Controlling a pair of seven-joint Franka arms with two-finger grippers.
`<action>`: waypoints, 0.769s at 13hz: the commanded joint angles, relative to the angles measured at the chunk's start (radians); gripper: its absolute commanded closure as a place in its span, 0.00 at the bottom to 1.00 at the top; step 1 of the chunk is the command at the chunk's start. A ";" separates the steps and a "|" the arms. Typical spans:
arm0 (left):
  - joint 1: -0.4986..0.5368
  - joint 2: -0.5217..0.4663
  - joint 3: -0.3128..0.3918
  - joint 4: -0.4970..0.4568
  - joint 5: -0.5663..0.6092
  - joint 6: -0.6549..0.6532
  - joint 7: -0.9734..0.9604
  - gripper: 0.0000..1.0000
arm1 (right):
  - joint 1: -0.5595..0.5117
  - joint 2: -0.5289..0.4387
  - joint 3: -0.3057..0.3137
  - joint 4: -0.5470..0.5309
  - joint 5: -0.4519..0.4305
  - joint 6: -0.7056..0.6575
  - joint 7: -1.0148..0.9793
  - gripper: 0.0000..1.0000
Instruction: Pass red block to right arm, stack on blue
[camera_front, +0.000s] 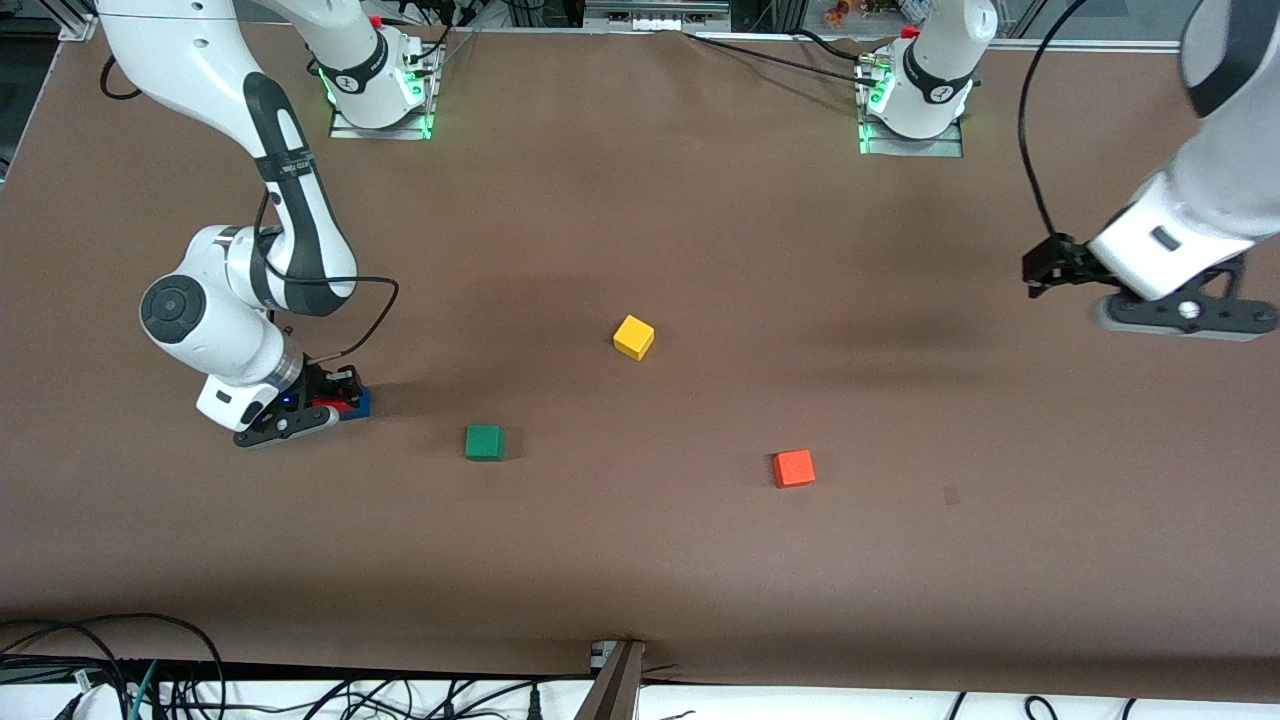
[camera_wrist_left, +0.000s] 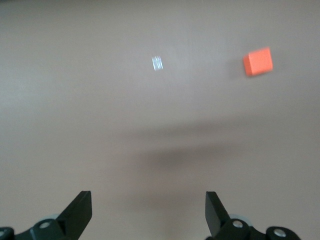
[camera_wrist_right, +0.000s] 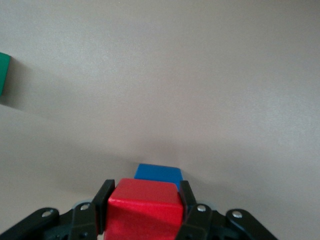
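Brown desk carries a small solid blue cube toward the right arm's end; directly over it, the small deep-red cube sits clamped in the right gripper jaws. Left gripper hangs wide open over its end, far from an orange-red cube.

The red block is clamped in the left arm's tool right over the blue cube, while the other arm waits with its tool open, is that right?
Not quite: the right tool clamps the red block, as the right wrist view shows, over the blue cube. The waiting arm with the open tool is the left one, up over the table's left-arm end.
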 joint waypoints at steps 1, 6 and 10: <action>-0.051 -0.136 0.108 -0.202 -0.067 0.138 -0.003 0.00 | 0.005 -0.040 -0.002 -0.045 -0.012 0.021 -0.005 0.90; -0.059 -0.180 0.113 -0.270 -0.078 0.198 -0.005 0.00 | 0.004 -0.039 -0.003 -0.046 -0.009 0.021 0.055 0.90; -0.057 -0.118 0.110 -0.169 -0.080 0.183 -0.011 0.00 | 0.004 -0.039 -0.009 -0.054 -0.010 0.021 0.055 0.90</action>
